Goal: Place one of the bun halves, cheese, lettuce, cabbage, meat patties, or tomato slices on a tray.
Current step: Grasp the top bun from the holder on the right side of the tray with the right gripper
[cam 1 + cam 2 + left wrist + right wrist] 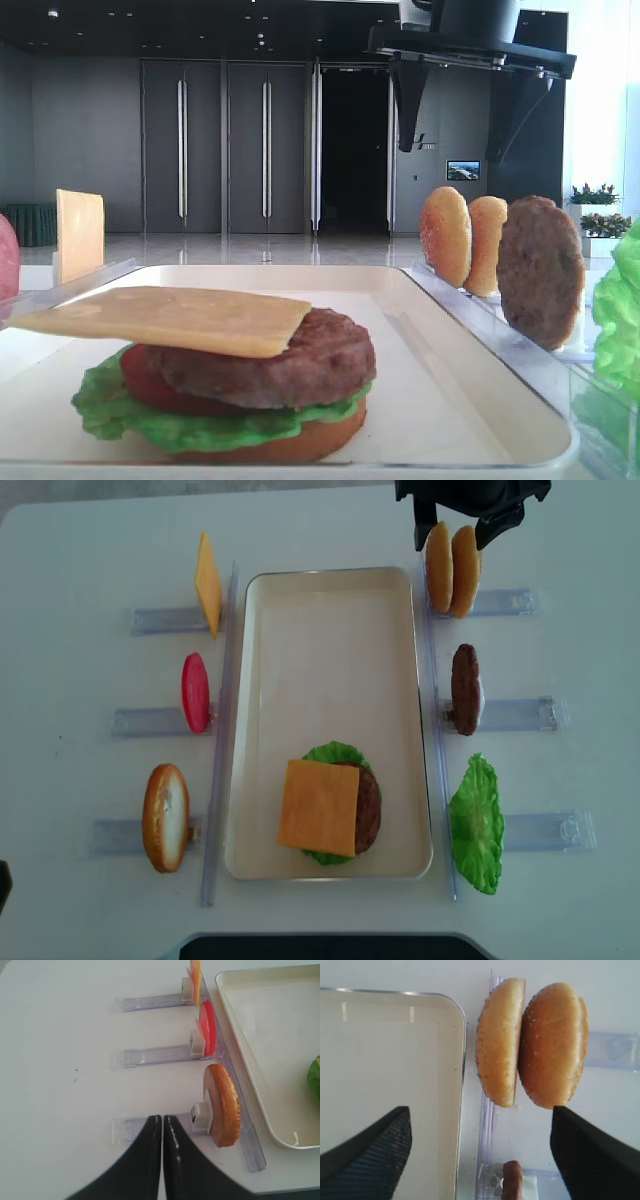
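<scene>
Nearest the high exterior camera, bottom left of frame, sat the tray point(470, 400) with a stack on it: bun base, lettuce point(200, 425), a red tomato layer, meat patty point(290, 365), and a cheese slice point(175, 320) on top, overhanging left. No top bun on the stack yet, so likely next piece was a bun half.

Lower centre of the left wrist view, left gripper point(162, 1125) had its fingers pressed together, holding nothing, hovering over the bench point(60, 1025) beside a lone bun half point(222, 1105) standing on edge in its clear rack point(150, 1127). Farther up that view: a tomato slice point(207, 1027), then a spare cheese slice point(195, 975), each upright in its own rack.

Right side of the overhead view, going up: a lettuce leaf point(477, 825), a spare patty point(465, 688), then two bun halves point(452, 570) at top right, touching each other, upright.

Right gripper point(468, 525) hung over that pair with fingers spread wide, one tip over the tray point(385, 1060), the other just beside the right-hand bun point(552, 1045); nothing clamped.

Handling guess: buns look light and stiff enough, likely model food, domed side smooth and could slip. Best pinch across the flat faces, near the top edge. The pair touches, so taking one risks dragging or tipping its neighbour.
</scene>
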{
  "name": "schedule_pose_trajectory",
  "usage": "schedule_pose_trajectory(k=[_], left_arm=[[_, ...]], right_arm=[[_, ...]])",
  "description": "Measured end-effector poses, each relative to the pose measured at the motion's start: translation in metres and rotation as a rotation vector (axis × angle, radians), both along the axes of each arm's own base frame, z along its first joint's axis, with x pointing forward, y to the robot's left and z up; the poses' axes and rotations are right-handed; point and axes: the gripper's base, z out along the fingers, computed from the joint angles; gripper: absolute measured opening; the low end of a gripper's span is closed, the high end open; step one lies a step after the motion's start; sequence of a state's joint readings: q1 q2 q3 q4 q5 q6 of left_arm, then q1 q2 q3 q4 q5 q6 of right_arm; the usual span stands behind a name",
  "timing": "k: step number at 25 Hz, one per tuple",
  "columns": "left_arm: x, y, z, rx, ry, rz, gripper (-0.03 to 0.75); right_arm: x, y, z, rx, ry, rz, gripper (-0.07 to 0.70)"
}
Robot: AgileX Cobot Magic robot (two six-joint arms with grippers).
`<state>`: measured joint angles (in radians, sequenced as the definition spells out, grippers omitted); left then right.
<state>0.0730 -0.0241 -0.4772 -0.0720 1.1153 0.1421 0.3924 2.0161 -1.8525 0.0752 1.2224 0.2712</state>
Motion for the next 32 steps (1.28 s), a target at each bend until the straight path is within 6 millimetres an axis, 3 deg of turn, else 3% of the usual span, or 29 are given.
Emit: schedule_pose_trajectory(k=[11,32], left_arm=[[0.0,0.0,0.0,0.0,-0.001,0.0,0.0],[0.0,0.0,0.0,0.0,-0.001,0.0,0.0]], right_arm=[[0.013,0.007,-0.015,0.013,0.02,0.005,0.527],[0.015,0.004,-0.013,0.022,0.015,0.003,0.524]])
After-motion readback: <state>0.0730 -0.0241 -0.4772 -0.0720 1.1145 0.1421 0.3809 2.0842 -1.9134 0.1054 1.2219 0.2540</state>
